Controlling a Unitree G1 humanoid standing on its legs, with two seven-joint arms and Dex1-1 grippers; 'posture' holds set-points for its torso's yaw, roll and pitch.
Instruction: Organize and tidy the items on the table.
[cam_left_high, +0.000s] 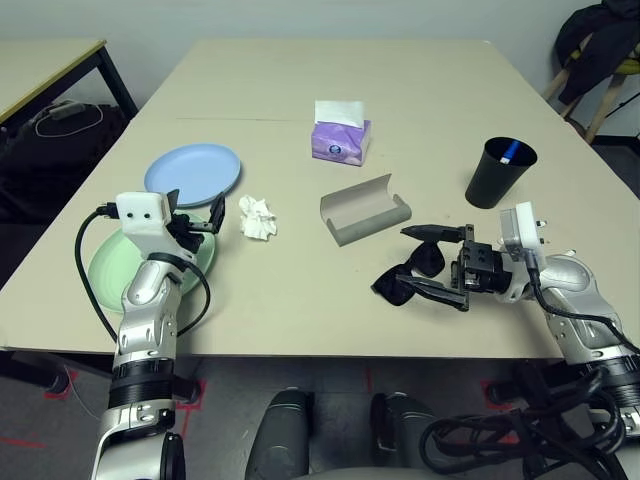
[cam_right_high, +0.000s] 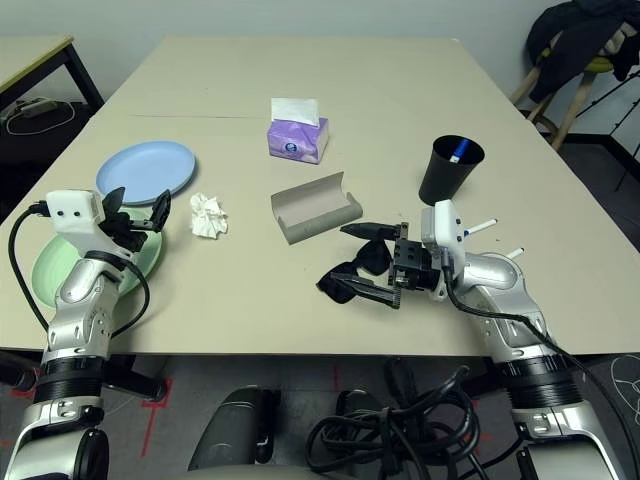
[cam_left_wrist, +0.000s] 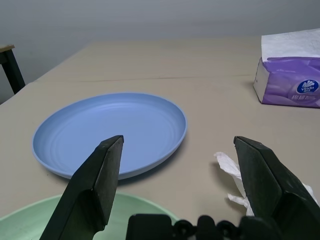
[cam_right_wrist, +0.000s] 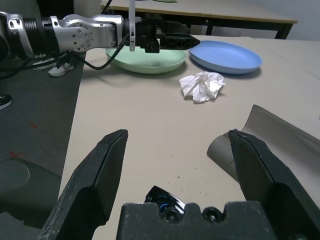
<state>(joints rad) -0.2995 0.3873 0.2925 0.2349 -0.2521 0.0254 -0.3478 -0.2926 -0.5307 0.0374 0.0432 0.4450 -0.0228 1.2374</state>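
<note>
- Right gripper (cam_left_high: 405, 256): fingers spread, nothing pinched, above the black sunglasses (cam_left_high: 395, 288). These lie near the table's near edge, right of its middle.
- Pens (cam_right_high: 481, 227), two, white: partly hidden behind the right forearm, between the near edge and the cup.
- Mint-green plate (cam_left_high: 112, 268): at the table's near left corner, partly covered by the left arm.
- Left gripper (cam_left_high: 195, 203): fingers spread, empty, over the far part of the mint-green plate.
- Glasses case (cam_left_high: 362, 212), grey, oblong: opened out, set obliquely, between the sunglasses and the tissue box.
- Crumpled tissue (cam_left_high: 258, 218), white: just beside the plates, on the side toward the case.
- Cup (cam_left_high: 492, 182), black: upright, toward the table's right edge; one blue-and-white pen (cam_left_high: 510, 151) stands in it.
- Light-blue plate (cam_left_high: 192, 168): near the left edge, immediately beyond the mint-green plate.
- Tissue box (cam_left_high: 340, 142), purple: beyond the case, one white sheet raised; well apart from the table's (cam_left_high: 330, 80) far edge.
- Second desk (cam_left_high: 45, 65), black-legged: beyond the left edge.
</note>
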